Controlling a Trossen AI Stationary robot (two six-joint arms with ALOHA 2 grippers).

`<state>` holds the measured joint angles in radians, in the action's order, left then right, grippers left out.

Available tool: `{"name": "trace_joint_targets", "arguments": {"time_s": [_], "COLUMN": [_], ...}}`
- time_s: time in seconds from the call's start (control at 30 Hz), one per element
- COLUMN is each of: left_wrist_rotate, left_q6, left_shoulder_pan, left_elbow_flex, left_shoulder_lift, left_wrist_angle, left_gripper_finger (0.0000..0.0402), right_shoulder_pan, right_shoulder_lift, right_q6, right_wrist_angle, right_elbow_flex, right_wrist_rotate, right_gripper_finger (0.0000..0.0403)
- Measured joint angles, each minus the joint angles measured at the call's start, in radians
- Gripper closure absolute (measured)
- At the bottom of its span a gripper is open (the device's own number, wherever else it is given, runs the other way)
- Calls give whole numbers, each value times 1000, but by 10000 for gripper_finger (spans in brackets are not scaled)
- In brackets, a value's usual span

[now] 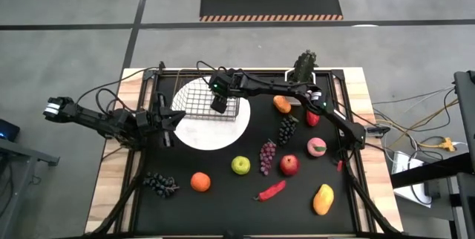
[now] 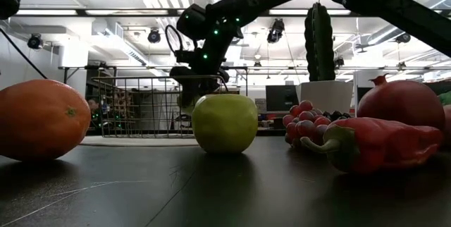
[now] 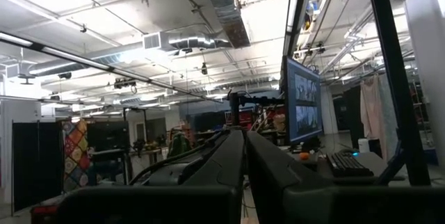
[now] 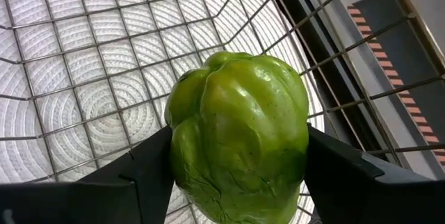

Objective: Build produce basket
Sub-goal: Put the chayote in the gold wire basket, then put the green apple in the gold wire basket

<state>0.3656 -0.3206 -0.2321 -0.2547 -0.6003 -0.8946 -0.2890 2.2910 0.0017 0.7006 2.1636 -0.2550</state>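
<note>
The wire-mesh basket (image 1: 197,99) stands on a round white plate (image 1: 215,131) at the table's far left-centre. My right gripper (image 1: 220,105) reaches slanting down into the basket, shut on a lumpy green produce piece (image 4: 236,133). In the low view it shows behind the green apple, at the basket's right end (image 2: 189,100). My left gripper (image 1: 174,120) waits shut beside the plate's left edge; its fingers (image 3: 245,161) point up into the room with nothing between them. My right gripper pinches the green produce piece by its two opposite sides (image 4: 182,161) between its two fingers (image 4: 139,172). The fingers slant down from the table's right into the basket. The piece sits inside the mesh walls; I cannot tell whether it touches the basket's floor.
Loose produce lies on the black mat: an orange (image 1: 200,182), a green apple (image 1: 240,165), dark grapes (image 1: 160,184), purple grapes (image 1: 267,156), a pomegranate, a chili (image 1: 272,190), a mango (image 1: 323,199), a peach (image 1: 317,147). A potted cactus (image 1: 304,68) stands at the far edge.
</note>
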Motion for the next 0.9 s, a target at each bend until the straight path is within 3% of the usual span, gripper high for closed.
{"name": "trace_joint_targets", "arguments": {"time_s": [0.4, 0.73, 0.9], "left_wrist_rotate": [-1, -1, -2], "left_q6": [0, 0, 0], "left_shoulder_pan": [0, 1, 1], "left_elbow_flex": [0, 0, 0], "left_shoulder_lift": [1, 0, -1], "left_wrist_angle": [-2, -1, 0], "left_gripper_finger": [400, 400, 400], "right_shoulder_pan": [0, 0, 14], "right_shoulder_lift": [0, -5, -71], "right_q6": [7, 7, -7], "right_wrist_angle": [0, 6, 60], "right_elbow_flex": [-8, -9, -9], "right_wrist_rotate": [0, 0, -1], "right_gripper_finger": [89, 101, 107]}}
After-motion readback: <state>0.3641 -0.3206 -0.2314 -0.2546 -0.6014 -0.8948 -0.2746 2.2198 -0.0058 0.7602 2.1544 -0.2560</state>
